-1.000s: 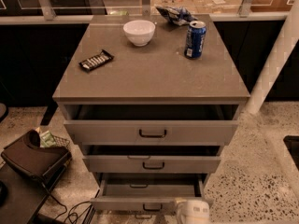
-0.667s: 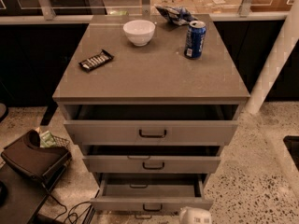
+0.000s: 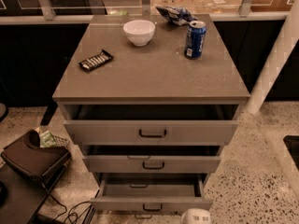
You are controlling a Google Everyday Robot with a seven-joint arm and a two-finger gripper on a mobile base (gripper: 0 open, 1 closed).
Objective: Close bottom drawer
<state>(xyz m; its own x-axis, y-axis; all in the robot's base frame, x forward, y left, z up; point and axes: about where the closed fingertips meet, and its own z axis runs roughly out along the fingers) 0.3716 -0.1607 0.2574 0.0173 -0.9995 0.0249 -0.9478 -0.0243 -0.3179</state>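
cabinet [image 3: 154, 78]: grey, three drawers, all standing partly out.
bottom drawer [image 3: 152, 202]: 6 o'clock in frame, lowest of the three, open, plain grey box showing behind its front.
bowl [image 3: 139, 31]: white, 11 o'clock on the cabinet top.
can [image 3: 195, 39]: blue, upright, 1 o'clock on the top.
snack bar [image 3: 96, 60]: dark, 9 o'clock on the top.
gripper [image 3: 196, 216]: white part at frame's lower edge, 5 o'clock from bottom drawer's handle [image 3: 153, 207], just below the front; shut, hold unreadable.

Cabinet top [image 3: 149, 76] carries bowl [image 3: 139, 31], can [image 3: 195, 39], snack bar [image 3: 96, 60], crumpled bag [image 3: 175, 14] — pincer [image 3: 195, 217] down by the floor [image 3: 245, 171].
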